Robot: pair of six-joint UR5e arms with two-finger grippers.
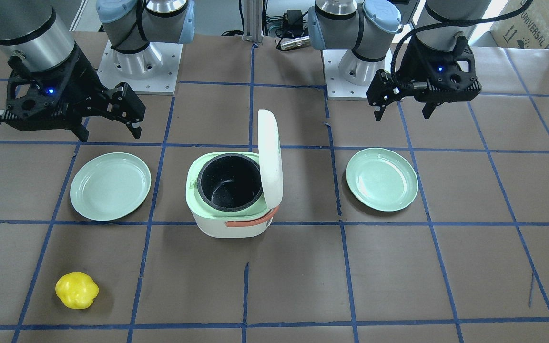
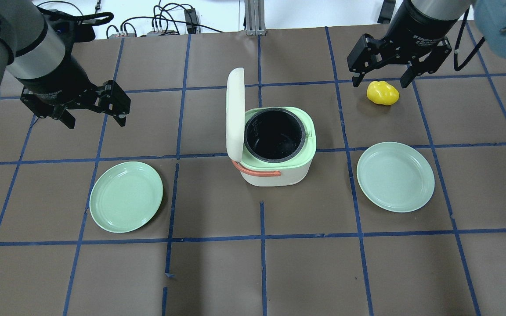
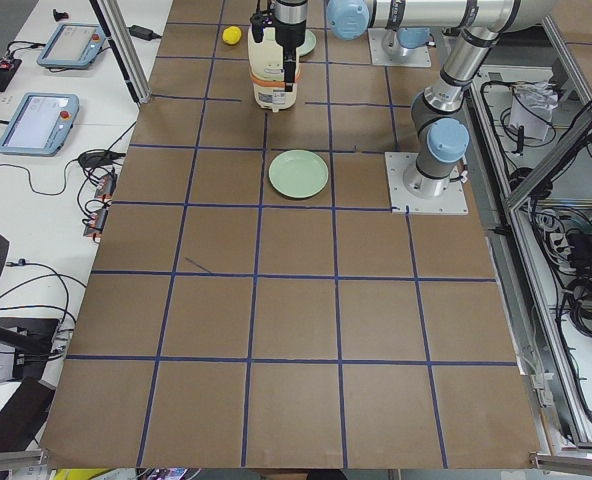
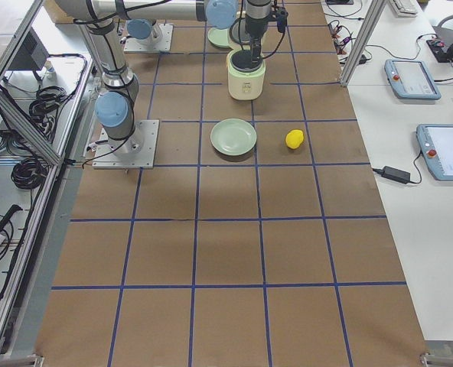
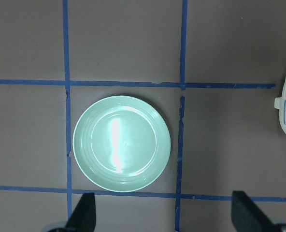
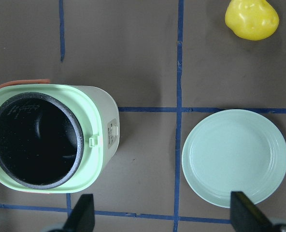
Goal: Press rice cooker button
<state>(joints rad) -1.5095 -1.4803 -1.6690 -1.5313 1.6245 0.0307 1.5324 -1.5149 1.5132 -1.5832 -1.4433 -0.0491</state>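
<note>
The rice cooker point(image 1: 227, 229) point(image 2: 294, 174) is white with a green top rim, a black inner pot and an orange handle. It stands mid-table with its lid point(image 2: 234, 114) open and upright. Its small button panel point(image 6: 112, 134) shows on its side wall in the right wrist view. My left gripper point(image 2: 95, 122) point(image 1: 403, 113) hangs open and empty above the table, well to the cooker's side. My right gripper point(image 2: 380, 82) point(image 1: 110, 133) is open and empty on the other side. Its fingertips point(image 6: 82, 212) frame the cooker and a plate from above.
One pale green plate point(image 2: 126, 196) point(image 5: 121, 143) lies below my left gripper. A second one point(image 2: 395, 176) point(image 6: 235, 157) lies on my right side. A yellow fruit point(image 2: 382, 93) point(image 1: 76, 290) sits beyond that plate. Blue tape lines cross the brown table.
</note>
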